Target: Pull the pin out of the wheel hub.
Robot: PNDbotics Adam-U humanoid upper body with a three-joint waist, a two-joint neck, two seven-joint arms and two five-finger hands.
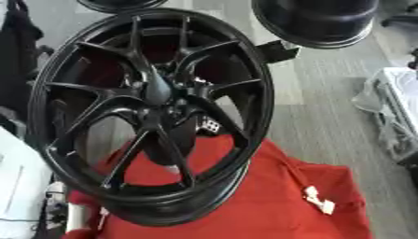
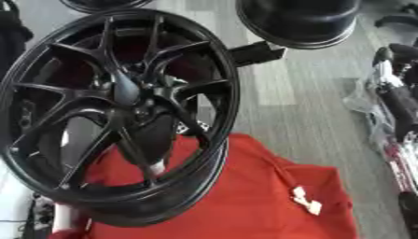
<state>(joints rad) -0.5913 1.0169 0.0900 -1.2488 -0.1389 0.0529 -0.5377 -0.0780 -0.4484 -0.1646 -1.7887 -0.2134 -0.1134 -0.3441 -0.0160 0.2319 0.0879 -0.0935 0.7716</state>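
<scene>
Fingers show in neither view, so I cannot tell their state; wheel hub lies over red cloth.

Wheel hub, frame middle – black metal, shiny, smooth spokes. Red cloth, lower half – soft, matt, bit wrinkled. Floor, right side – grey, wood-look planks, dull. Second black wheel, upper right – smooth, slight shine.

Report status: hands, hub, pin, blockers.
No hand identifiable in either view. Black multi-spoke alloy wheel lies flat, face up, over red cloth. Pin discernible at dark centre hub. Spokes crowd hub access.
</scene>
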